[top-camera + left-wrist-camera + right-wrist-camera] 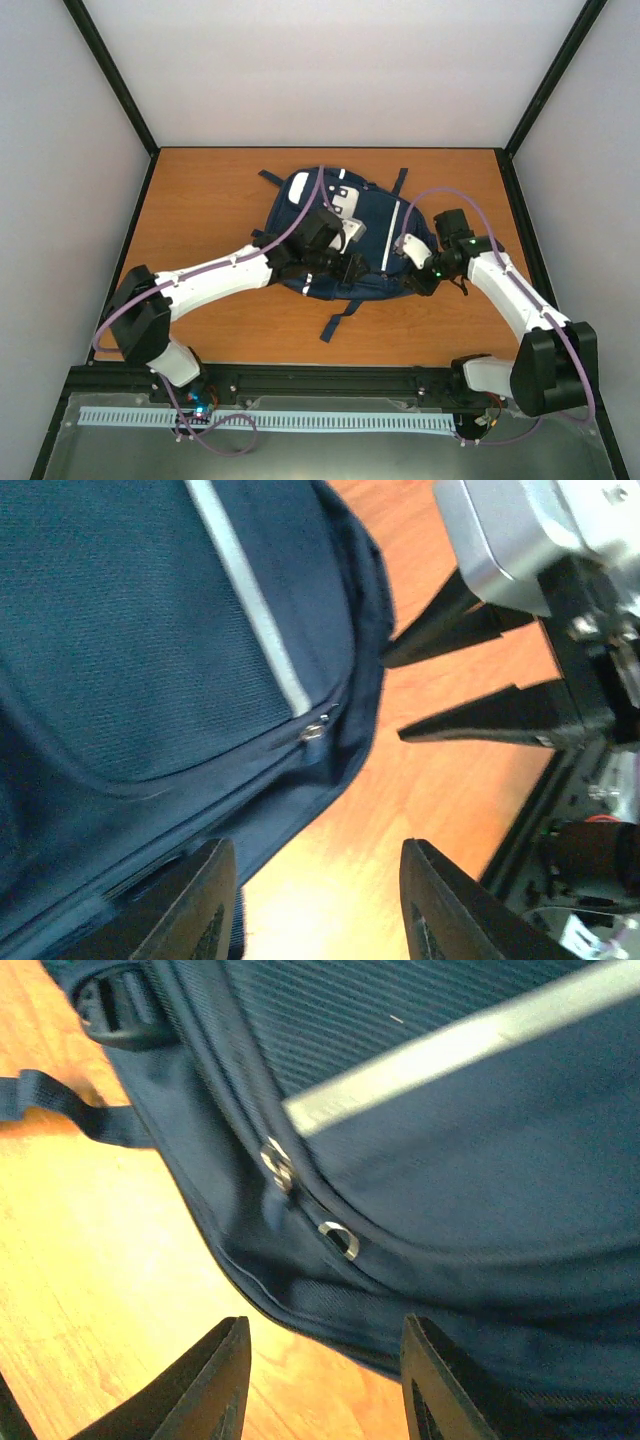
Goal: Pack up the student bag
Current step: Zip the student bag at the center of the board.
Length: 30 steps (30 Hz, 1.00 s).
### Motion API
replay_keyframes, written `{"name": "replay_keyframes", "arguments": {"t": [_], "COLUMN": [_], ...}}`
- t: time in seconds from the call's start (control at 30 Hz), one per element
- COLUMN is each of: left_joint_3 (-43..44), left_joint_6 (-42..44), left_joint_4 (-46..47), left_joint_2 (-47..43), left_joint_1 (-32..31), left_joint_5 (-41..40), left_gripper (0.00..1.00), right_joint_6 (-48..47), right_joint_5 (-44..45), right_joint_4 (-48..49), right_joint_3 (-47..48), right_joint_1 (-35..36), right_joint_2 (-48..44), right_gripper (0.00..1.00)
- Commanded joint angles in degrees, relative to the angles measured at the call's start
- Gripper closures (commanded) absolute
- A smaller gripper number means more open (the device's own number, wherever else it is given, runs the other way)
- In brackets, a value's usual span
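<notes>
Lying flat in the middle of the desk (200,200), a little toward its far edge, the student bag (378,225) has its long axis running from left to right, slightly slanted. Both arms lean in over its near side. The left gripper (315,880) hangs with fingers apart and nothing between them, the bag's seam and one zip pull (315,728) just ahead. The right gripper (322,1360) is likewise spread and empty at the bag's near right corner, with two metal zip pulls (278,1165) straight ahead of its fingers. I'd judge that arm better placed for the zip. White patches (350,205) show on the front, but no brand or lettering is legible.
</notes>
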Motion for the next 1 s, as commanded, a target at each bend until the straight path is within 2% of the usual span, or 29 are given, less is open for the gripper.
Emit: {"name": "replay_keyframes", "arguments": {"t": [0.0, 0.33, 0.6, 0.7, 0.97], "left_joint_3": [-4.16, -7.42, -8.15, -9.11, -10.79], "left_joint_6": [-1.31, -3.40, -3.46, -3.91, -5.32], "left_joint_4": [-0.91, 2.70, 5.13, 5.99, 6.81], "left_joint_2": [-3.50, -1.73, 1.02, 1.01, 0.30], "left_joint_1": [0.42, 3.34, 4.05, 4.27, 5.16], "left_joint_5": [-9.50, -12.22, -11.90, -11.93, -13.17], "left_gripper": [0.51, 0.47, 0.48, 0.48, 0.47], "right_joint_6": [3.49, 12.06, 13.94, 13.21, 10.74], "right_joint_5": [0.92, 14.99, 25.95, 25.43, 33.02], "right_joint_4": [6.53, 14.22, 16.83, 16.26, 16.48], "right_joint_3": [-1.61, -0.38, -1.33, -2.47, -5.41], "right_joint_1": [6.66, 18.85, 22.05, 22.48, 25.02], "right_joint_2": [-0.88, 5.99, 6.64, 6.16, 3.89], "right_gripper": [0.58, 0.58, 0.61, 0.59, 0.57]}}
